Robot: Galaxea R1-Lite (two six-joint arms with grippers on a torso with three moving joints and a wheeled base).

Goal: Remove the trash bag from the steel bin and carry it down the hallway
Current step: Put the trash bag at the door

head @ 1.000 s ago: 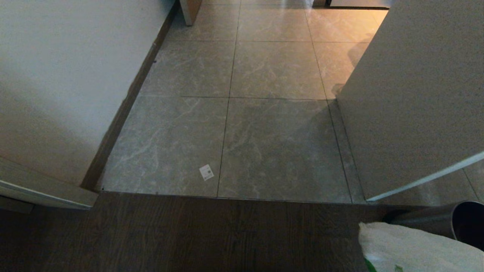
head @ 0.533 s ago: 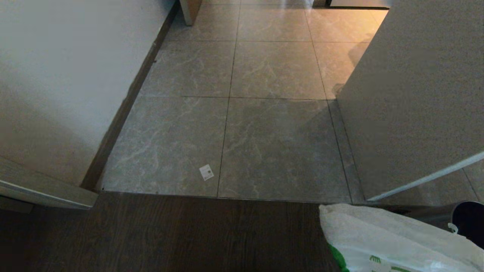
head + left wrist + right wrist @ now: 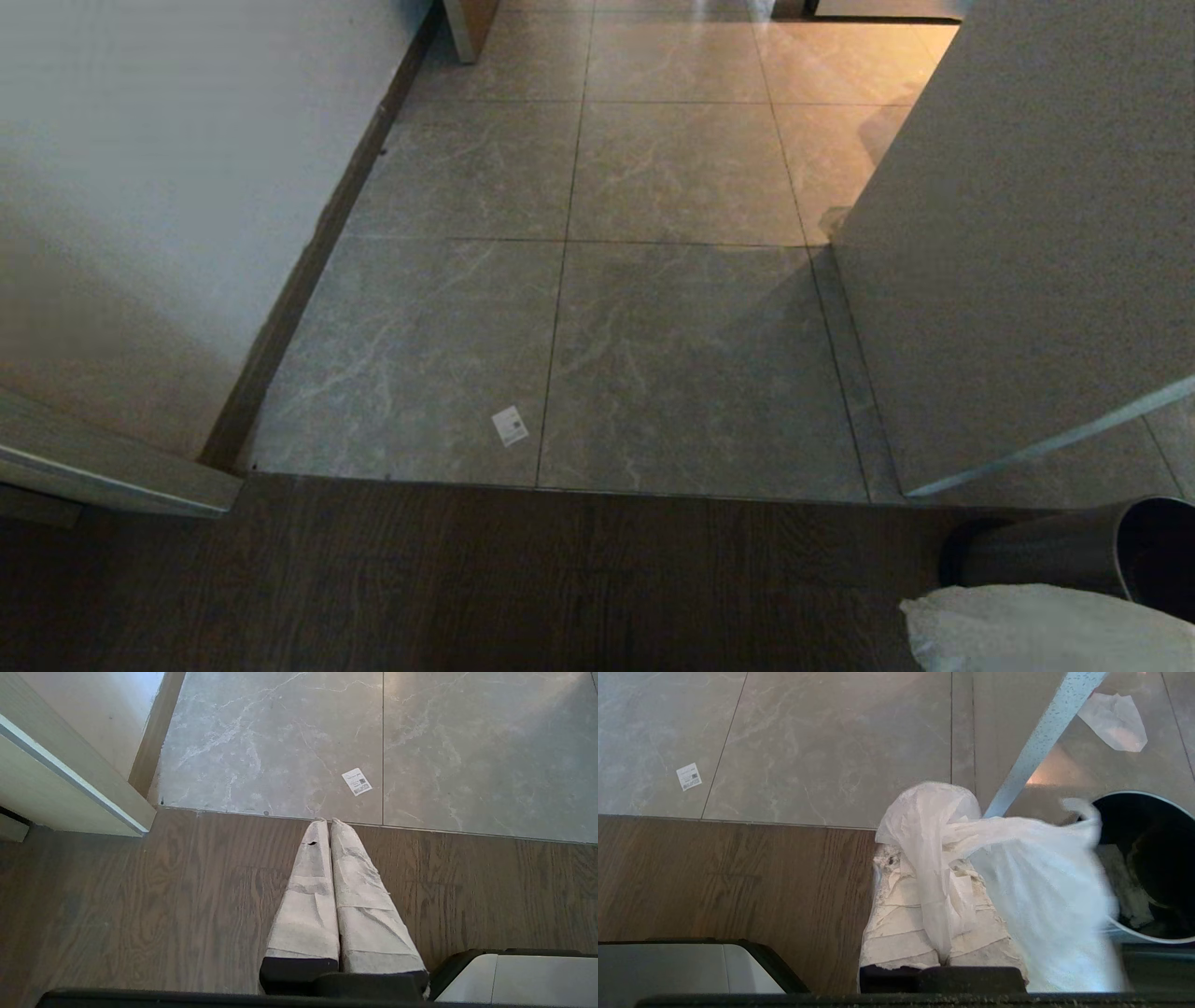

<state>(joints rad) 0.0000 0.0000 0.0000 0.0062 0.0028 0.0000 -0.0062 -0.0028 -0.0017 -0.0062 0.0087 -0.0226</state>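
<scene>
Fingers (image 3: 896, 933) of the right gripper (image 3: 941, 947), wrapped in pale tape, are pressed together on the trash bag (image 3: 1017, 896); a twisted handle of thin white plastic runs between them and drapes over their tips, and the bag's body hangs blurred on the side toward the bin. In the head view only the bag's white top shows, at the near right corner. Just beyond the bag stands the steel bin (image 3: 1046, 551), its dark mouth open, and the bag is outside it. Inside the bin something pale and crumpled lies against the wall.

The left gripper (image 3: 327, 823) hangs over the dark wooden floor (image 3: 467, 579) at the near left, its taped fingers together with nothing between them.

Past the wood's far edge begins the hallway (image 3: 672, 168) of glossy marbled tiles, warmer in light at the far end. A small white label (image 3: 509, 426) lies on a near tile. A white wall (image 3: 140, 187) with a dark baseboard bounds the left; a pale door (image 3: 1027, 233) stands on the right.
</scene>
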